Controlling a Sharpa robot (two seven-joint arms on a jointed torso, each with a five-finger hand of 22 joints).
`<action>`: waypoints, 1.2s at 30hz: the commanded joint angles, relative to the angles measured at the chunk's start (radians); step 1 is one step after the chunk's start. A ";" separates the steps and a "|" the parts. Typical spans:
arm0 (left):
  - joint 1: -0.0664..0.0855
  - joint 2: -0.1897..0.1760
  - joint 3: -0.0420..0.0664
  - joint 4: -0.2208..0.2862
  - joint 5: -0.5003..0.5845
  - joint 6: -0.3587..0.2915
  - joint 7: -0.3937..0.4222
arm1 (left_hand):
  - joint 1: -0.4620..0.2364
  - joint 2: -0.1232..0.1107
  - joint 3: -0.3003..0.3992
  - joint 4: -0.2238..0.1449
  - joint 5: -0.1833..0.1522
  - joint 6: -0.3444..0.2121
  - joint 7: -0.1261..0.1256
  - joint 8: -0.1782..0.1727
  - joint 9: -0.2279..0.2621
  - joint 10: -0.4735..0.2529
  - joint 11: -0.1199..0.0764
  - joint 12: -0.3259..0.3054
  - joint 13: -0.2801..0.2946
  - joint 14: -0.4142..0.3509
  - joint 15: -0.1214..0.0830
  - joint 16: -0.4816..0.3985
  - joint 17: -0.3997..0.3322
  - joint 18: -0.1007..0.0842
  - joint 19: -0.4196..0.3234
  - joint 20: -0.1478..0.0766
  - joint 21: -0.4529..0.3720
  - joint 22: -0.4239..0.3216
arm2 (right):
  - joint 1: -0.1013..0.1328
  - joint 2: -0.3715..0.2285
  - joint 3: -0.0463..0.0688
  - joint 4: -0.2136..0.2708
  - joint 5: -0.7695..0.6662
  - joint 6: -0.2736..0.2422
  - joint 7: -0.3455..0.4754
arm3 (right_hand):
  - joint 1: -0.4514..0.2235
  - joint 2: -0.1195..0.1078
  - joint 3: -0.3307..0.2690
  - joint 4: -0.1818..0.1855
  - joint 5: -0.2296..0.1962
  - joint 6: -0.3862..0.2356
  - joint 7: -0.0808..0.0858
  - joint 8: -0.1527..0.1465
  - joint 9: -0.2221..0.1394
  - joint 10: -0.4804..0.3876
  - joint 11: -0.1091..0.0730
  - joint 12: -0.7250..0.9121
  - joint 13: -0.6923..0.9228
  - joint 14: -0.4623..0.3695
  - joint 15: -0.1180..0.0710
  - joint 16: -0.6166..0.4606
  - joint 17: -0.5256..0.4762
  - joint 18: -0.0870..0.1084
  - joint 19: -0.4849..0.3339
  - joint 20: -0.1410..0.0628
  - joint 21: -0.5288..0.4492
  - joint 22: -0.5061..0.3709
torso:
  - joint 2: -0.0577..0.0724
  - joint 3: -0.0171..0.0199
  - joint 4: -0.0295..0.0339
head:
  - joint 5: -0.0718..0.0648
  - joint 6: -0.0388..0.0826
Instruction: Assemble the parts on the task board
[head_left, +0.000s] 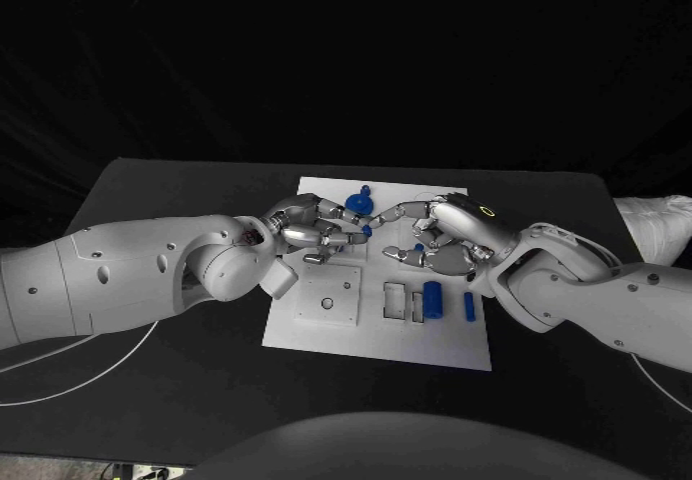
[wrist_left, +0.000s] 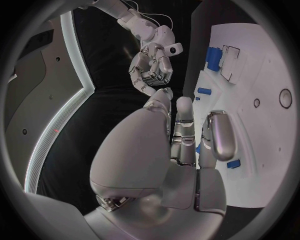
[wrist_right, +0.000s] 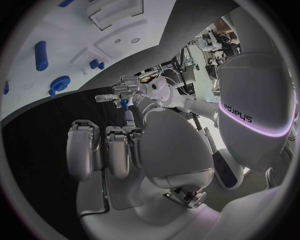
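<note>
Where the two hands meet above the far half of the task board (head_left: 378, 345), a small blue part (head_left: 366, 231) sits between their fingertips, though the head view does not settle which hand actually has it. The left hand (head_left: 315, 228) reaches in over the board's far left area with its fingers curled toward that piece; the right hand (head_left: 440, 236) comes from the opposite side, its fingers stretched to the same spot. Whether either hand is clamped on the piece or merely touching it I cannot tell. In the right wrist view the left hand (wrist_right: 134, 90) shows at a distance with a bit of blue (wrist_right: 124, 104) at its fingertips.

Just beyond the hands, a round blue gear-like part (head_left: 356, 203) lies on the board near its far edge, with a smaller blue piece (head_left: 366, 188) just behind it. Another small blue part (head_left: 392, 255) lies on the board under the right hand's fingers. On the near half, a blue cylinder (head_left: 433, 298) lies beside a rectangular slot (head_left: 394, 300), and a thinner blue pin (head_left: 470, 306) lies just to its right. A raised white square block with a round hole (head_left: 330, 297) stands on the board's near left part.

The white board rests in the middle of the black table (head_left: 159, 385). A thin white cable (head_left: 123, 365) trails across the table under the left arm.
</note>
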 joint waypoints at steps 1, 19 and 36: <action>0.000 0.004 0.000 0.003 0.006 0.023 0.001 | -0.001 0.011 -0.006 -0.002 0.004 0.000 0.006 0.004 0.001 -0.001 0.006 0.005 -0.002 -0.007 0.001 -0.002 0.000 0.007 -0.007 -0.001 -0.004 0.182 | -0.001 0.002 0.000 -0.002 -0.006 0.022 0.007 | 0.002 -0.001 0.006 -0.002 0.004 0.005 -0.001 -0.004 0.001 0.104 -0.002 0.003 0.263 0.106 -0.004 0.003 0.263 -0.010 0.005 0.002 0.001 0.206 | 0.000 -0.0004 0.0002 | 0.000 0.000; 0.000 0.009 0.000 0.002 0.006 0.027 0.001 | -0.001 0.011 -0.006 -0.002 0.004 0.000 0.006 0.004 0.001 -0.001 0.006 0.005 -0.002 -0.007 0.001 -0.002 0.000 0.007 -0.007 -0.001 -0.004 0.182 | -0.001 0.010 0.000 0.002 -0.008 0.038 -0.011 | 0.004 -0.001 0.008 -0.003 0.005 0.011 0.000 -0.005 0.003 0.104 -0.001 0.003 0.263 0.106 -0.004 0.003 0.263 -0.011 0.006 0.002 0.002 0.207 | 0.001 0.0000 0.0012 | -0.002 0.000; -0.001 0.014 0.000 0.002 0.006 0.036 -0.002 | 0.006 0.012 -0.011 -0.008 0.008 -0.001 0.006 0.004 0.003 -0.004 0.006 0.007 -0.004 -0.009 0.001 -0.003 -0.003 0.007 -0.007 -0.001 -0.005 0.182 | -0.002 0.015 0.000 -0.002 -0.013 0.077 -0.058 | 0.001 0.000 0.009 -0.002 0.007 0.021 0.008 -0.010 0.006 0.104 0.003 0.003 0.263 0.106 -0.002 0.003 0.263 -0.009 0.001 0.003 -0.003 0.205 | 0.000 -0.0001 0.0009 | 0.001 0.000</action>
